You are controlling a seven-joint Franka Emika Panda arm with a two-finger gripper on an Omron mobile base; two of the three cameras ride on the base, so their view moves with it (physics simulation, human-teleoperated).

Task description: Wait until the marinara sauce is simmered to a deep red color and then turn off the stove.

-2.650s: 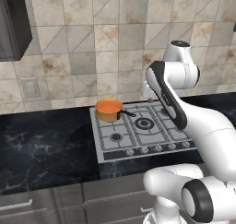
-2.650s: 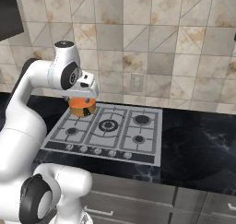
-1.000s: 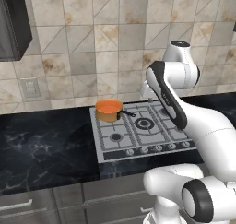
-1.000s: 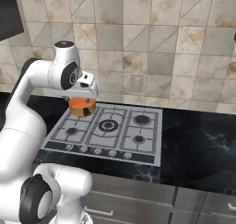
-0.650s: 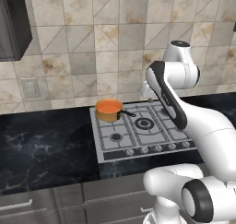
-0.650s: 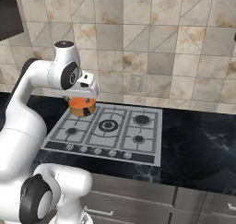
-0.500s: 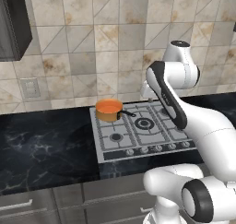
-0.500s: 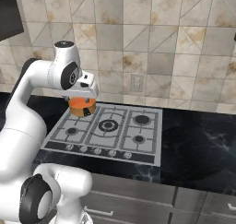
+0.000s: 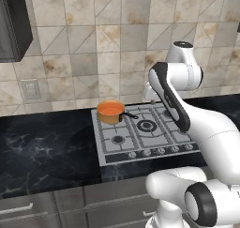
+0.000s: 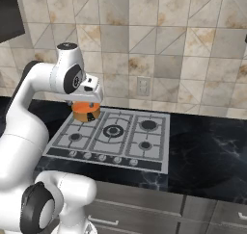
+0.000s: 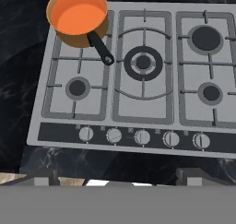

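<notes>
The marinara sauce (image 11: 77, 11) sits orange, not deep red, in its saucepan (image 11: 94, 36) on the stove's (image 11: 144, 101) rear-left burner, so waiting remains. The gripper (image 11: 117, 179) hovers above the knobs (image 11: 143, 137), apparently spread wide and empty; the second from the left looks turned.

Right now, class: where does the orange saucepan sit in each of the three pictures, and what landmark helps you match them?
Left base view: saucepan at centre-left, on the stove's back-left burner.
Right base view: saucepan left of centre, partly behind the white arm.
Hand view: saucepan in the top-left corner, its dark handle pointing towards the middle burner.
Shared landmark: the large ringed middle burner beside the pan.
</notes>
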